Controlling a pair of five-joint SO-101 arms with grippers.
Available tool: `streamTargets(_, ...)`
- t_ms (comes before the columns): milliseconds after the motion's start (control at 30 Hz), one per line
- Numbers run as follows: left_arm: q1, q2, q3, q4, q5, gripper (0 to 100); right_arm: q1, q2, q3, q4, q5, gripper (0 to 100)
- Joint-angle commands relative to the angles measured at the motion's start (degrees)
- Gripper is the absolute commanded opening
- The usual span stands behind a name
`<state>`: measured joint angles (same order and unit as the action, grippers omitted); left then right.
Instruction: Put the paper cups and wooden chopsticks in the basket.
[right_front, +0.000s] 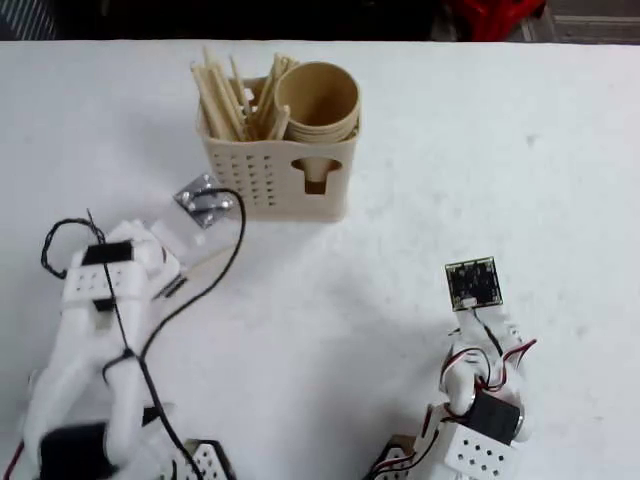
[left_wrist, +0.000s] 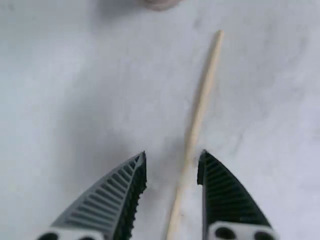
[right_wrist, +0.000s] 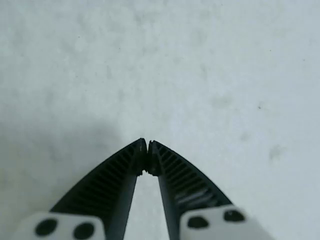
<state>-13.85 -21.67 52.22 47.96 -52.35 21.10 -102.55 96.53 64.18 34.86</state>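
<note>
Wooden chopsticks (right_front: 225, 100) stand bundled in one side of the cream perforated basket (right_front: 265, 180), and stacked paper cups (right_front: 318, 100) sit in the other side. The basket stands near the far edge of the white surface (right_front: 500, 150), left of centre. One loose chopstick (left_wrist: 200, 107) lies flat on the surface between the parted fingers of the left hand (left_wrist: 172, 155), closer to one finger than the other. Toward the near edge, right of centre, the right hand (right_wrist: 147, 142) hangs over the surface, its fingertips pressed together on nothing.

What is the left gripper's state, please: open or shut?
Open: the left gripper has jaws apart, with a wooden chopstick between them.
</note>
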Motion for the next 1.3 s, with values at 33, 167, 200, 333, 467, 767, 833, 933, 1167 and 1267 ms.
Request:
streamTargets(33, 0.8, 13.3, -12.2, 2.3, 0.7, 19, 0.5, -0.7, 0.4, -0.7, 0.1, 1.8)
streamTargets(167, 0.8, 22.5, -19.2, 3.6, 0.7, 19, 0.5, -0.7, 0.4, -0.7, 0.1, 1.8)
streamTargets(200, 0.8, 24.5, -20.5, 3.6, 0.7, 19, 0.5, -0.7, 0.4, -0.7, 0.1, 1.8)
streamTargets(333, 0.8, 30.6, -23.8, 3.7, 0.7, 19, 0.5, -0.7, 0.4, -0.7, 0.1, 1.8)
streamTargets(467, 0.9, 32.9, -26.5, 7.2, 0.7, 18, 0.5, -0.7, 0.4, -0.7, 0.1, 1.8)
streamTargets(767, 0.9, 32.9, -26.6, 15.0, -0.4, 2, 0.5, -0.7, 0.4, -0.7, 0.1, 1.8)
streamTargets(833, 0.7, 32.5, -26.6, 16.2, -2.1, 2, 0.5, -0.7, 0.4, -0.7, 0.1, 1.8)
streamTargets(933, 0.5, 32.4, -26.6, 17.7, -2.1, 2, 0.5, -0.7, 0.4, -0.7, 0.1, 1.8)
streamTargets(1167, -1.6, 32.3, -27.3, 17.8, -2.1, 3, 0.5, -0.7, 0.4, -0.7, 0.1, 1.8)
streamTargets(1267, -3.1, 31.8, -27.1, 17.5, -2.1, 3, 0.5, -0.7, 0.4, -0.7, 0.1, 1.8)
